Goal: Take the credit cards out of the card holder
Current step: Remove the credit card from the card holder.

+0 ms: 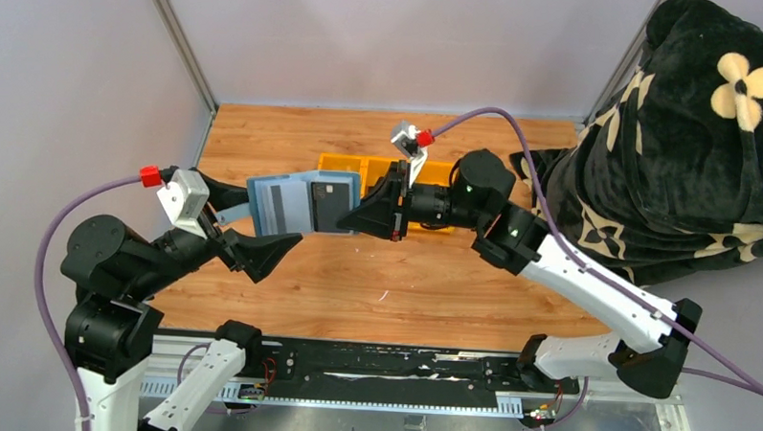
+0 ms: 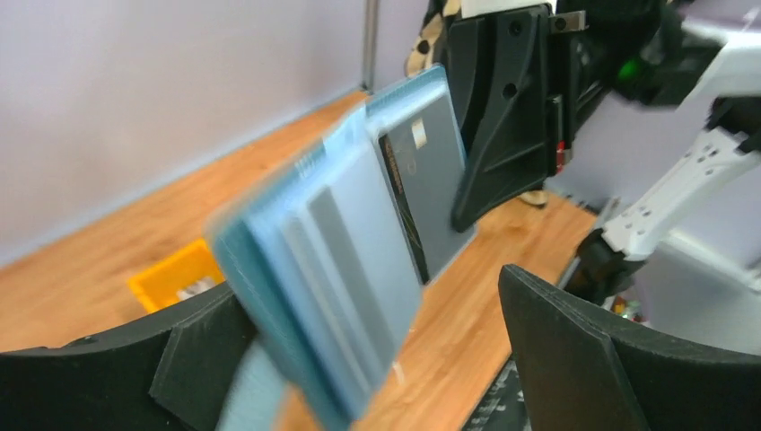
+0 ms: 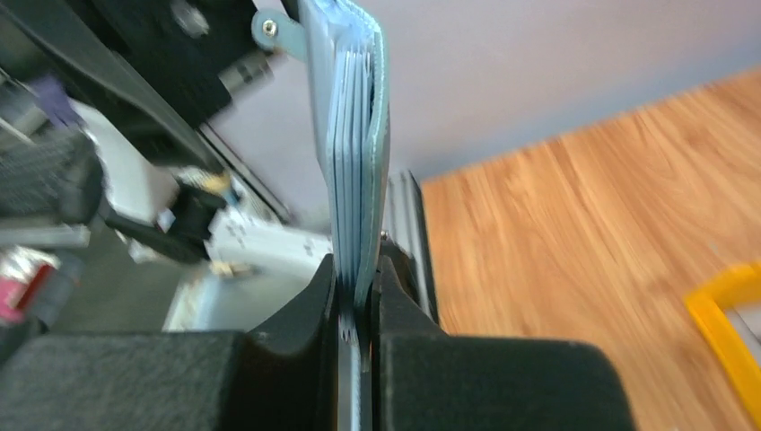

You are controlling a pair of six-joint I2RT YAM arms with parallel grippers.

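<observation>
The blue-grey card holder (image 1: 287, 205) hangs open in the air between both arms, its paler slotted side facing up. A grey credit card (image 1: 331, 204) with a black stripe lies in its right half; it also shows in the left wrist view (image 2: 435, 175). My right gripper (image 1: 366, 219) is shut on the holder's right edge, and the right wrist view shows the holder (image 3: 357, 153) edge-on, pinched between the fingers. My left gripper (image 1: 252, 238) is open at the holder's left end; the blurred holder (image 2: 341, 269) sits between its spread fingers, close to the left finger (image 2: 193, 350).
A yellow compartment tray (image 1: 346, 163) lies on the wooden table behind the holder. A black blanket with pale flowers (image 1: 687, 140) is heaped at the right. Grey walls close the back and left. A black rail (image 1: 372, 364) runs along the near edge.
</observation>
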